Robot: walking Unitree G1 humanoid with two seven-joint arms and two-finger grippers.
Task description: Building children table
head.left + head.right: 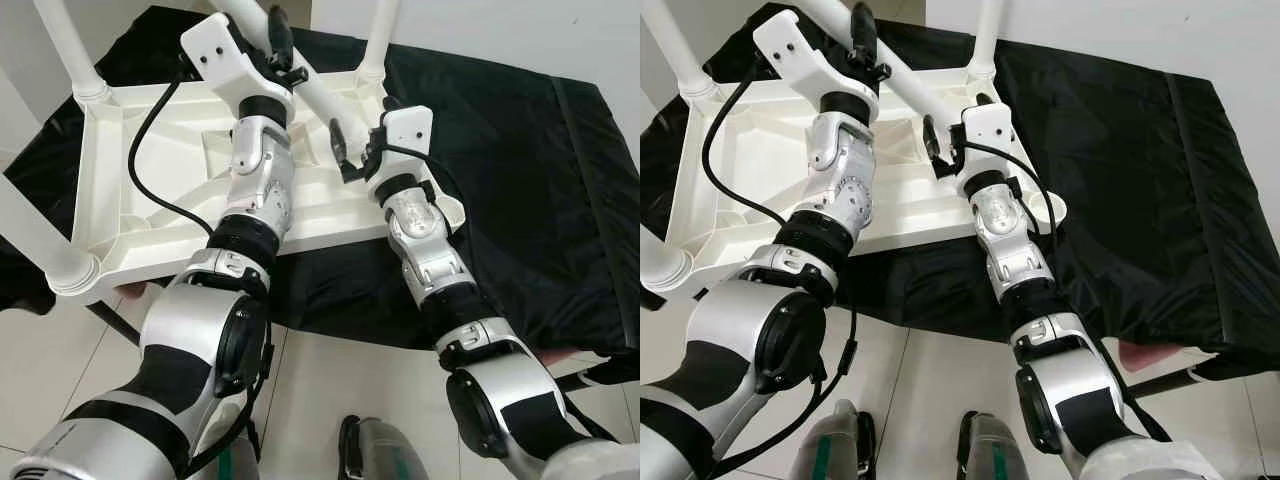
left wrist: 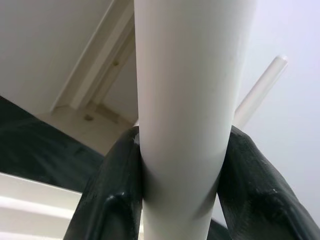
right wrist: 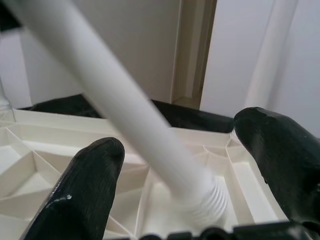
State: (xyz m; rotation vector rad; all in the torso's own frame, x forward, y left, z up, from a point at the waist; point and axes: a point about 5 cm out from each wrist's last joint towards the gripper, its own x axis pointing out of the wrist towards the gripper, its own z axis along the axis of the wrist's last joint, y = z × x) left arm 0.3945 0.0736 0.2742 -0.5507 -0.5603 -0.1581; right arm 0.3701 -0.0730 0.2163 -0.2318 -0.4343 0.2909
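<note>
home room: tiled floor [image 1: 330, 380], white walls [image 1: 520, 30].

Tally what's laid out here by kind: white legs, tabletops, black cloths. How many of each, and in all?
White legs: 4, including the tilted leg gripped by the left end effector
Upturned white tabletop: 1
Black cloth: 1
Total: 6

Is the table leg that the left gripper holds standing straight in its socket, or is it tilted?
Tilted. The leg held by the left gripper slants from its threaded end above the upturned table top, unlike the upright legs.
</note>
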